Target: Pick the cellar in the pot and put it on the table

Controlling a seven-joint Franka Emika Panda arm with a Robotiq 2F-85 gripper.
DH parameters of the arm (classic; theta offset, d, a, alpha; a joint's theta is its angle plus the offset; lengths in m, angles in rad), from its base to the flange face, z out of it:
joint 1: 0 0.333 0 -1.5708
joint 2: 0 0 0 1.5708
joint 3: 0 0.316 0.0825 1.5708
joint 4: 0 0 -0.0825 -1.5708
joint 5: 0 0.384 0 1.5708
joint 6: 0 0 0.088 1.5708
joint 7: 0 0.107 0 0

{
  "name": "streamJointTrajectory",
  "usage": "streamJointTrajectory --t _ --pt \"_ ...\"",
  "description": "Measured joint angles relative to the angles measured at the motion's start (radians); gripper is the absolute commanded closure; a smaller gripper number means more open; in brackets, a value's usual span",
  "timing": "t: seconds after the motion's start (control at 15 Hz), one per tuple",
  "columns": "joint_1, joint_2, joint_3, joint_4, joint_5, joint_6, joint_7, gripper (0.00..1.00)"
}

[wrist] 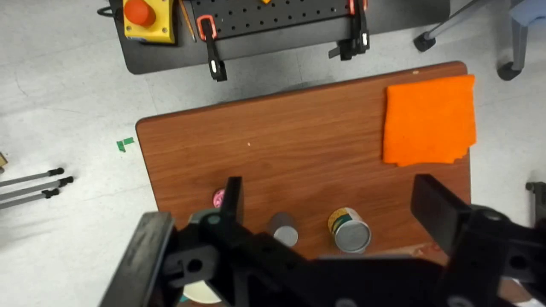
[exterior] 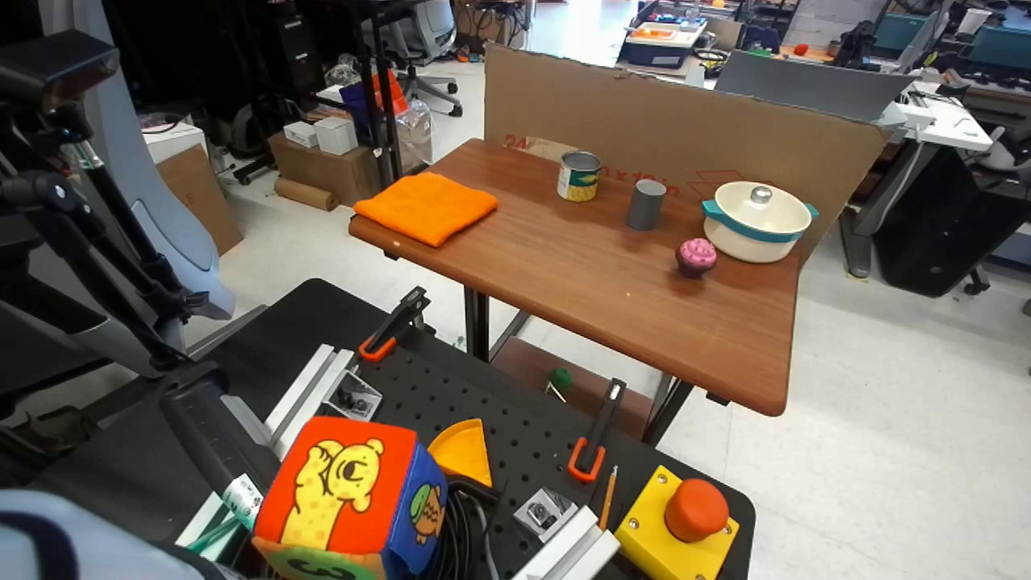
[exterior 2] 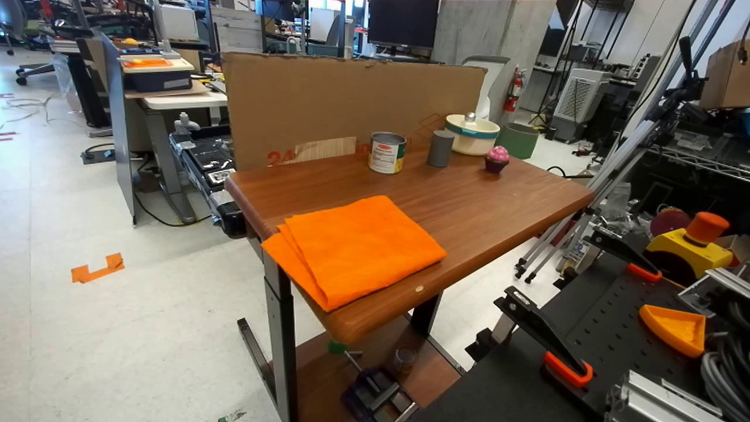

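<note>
Across the wrist view, the end effector [wrist: 328, 183] hangs, fingers [wrist: 439, 213] wide apart, over the counter [wrist: 298, 132], bare to its twelve o'clock edge, cloth [wrist: 431, 123] at two. In an exterior view, the pot [exterior: 749, 244] sits toward three, lid [exterior: 757, 213] hiding whether the cellar is inside. In an exterior view, cardboard [exterior 2: 351, 94] lines the edge at eleven.

1. Brown cardboard panel [exterior: 685, 125], upright along the worktop's [exterior: 564, 250] back long edge in both exterior views.
2. Pale, glossy floor [exterior: 910, 387] beyond both short edges, with orange tape [exterior 2: 99, 272] off the left one.
3. Grey wheeled chair [exterior: 436, 28] past the back left corner.
4. White desk [exterior: 946, 127] past the back right corner, and a red fire extinguisher [exterior 2: 514, 91].
5. Bright white glare [exterior: 576, 20] on the floor, far beyond the back edge.
</note>
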Motion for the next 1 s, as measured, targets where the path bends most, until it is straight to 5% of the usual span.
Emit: streamJointTrajectory --t 0.4,1.0 --pt "-0.040 0.299 -0.026 0.228 -0.005 0.153 -0.015 0.00" --pt "-0.111 0.678 -0.040 0.533 -0.006 0.209 -0.077 0.00"
